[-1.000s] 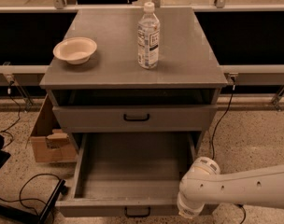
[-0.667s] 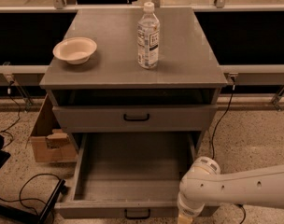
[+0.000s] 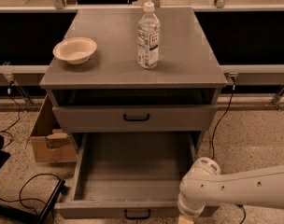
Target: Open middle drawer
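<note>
— What is nearest, at the bottom of the frame?

— The middle drawer [image 3: 132, 171], pulled well out of the grey table [image 3: 188, 55] towards the lower edge, plain grey inside, its black handle [image 3: 137, 213] at bottom centre. Speckled floor [image 3: 254, 139] lies on both sides, with black cables [image 3: 20, 190] at lower left and a cardboard box [image 3: 46, 139] against the table's left side.

— And farther back?

— Above the open drawer sits the upper drawer [image 3: 86, 118], with a dark gap over its front. On the table top stand a pale bowl [image 3: 75, 49] at the left and a clear bottle [image 3: 148, 36] upright near the centre, well apart. A rail [image 3: 254, 69] runs behind.

— The tool?

— The white arm [image 3: 244, 188] enters from the lower right. The tool [image 3: 185, 218] is at the bottom edge, just beside the middle drawer's front right corner, mostly cut off. It is fully open, but I cannot tell whether it touches the drawer.
</note>
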Controlling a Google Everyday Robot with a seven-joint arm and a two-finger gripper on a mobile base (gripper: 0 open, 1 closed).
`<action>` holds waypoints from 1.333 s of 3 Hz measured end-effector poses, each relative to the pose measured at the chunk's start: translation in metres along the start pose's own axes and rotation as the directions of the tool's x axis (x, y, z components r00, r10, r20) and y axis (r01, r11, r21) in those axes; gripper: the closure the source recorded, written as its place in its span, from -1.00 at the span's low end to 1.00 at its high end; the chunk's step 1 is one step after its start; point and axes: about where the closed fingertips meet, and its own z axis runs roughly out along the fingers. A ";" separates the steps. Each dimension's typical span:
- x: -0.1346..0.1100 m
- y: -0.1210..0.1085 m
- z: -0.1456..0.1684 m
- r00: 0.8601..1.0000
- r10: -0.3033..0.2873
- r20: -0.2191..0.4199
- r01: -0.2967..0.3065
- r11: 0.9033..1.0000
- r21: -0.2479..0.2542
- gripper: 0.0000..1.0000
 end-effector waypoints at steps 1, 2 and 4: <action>0.004 -0.003 -0.008 1.000 0.008 -0.002 -0.008 1.000 0.019 -1.00; 0.044 0.000 -0.079 0.999 0.039 -0.018 -0.037 0.996 0.084 -1.00; 0.114 -0.020 -0.318 0.973 0.219 0.069 -0.229 0.936 0.266 -1.00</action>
